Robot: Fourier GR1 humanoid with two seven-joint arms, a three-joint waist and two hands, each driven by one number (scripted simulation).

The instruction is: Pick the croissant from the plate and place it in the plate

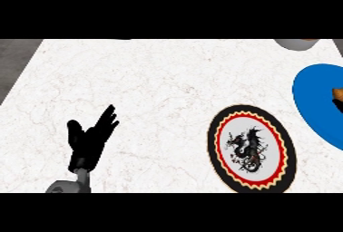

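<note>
A blue plate lies at the right edge, partly cut off by the view. A small tan piece of the croissant shows on it at the very edge. Just below the croissant a black bit of my right hand pokes in; most of it is out of view. A round plate with a black rim, red and yellow ring and a black dragon on white lies to the lower left of the blue plate, with nothing on it. My left hand rests open at the lower left, fingers up, far from both plates.
A grey bowl with something orange inside sits at the counter's far right edge, cut off by the top of the view. The white marble counter ends at the left against a dark grey floor.
</note>
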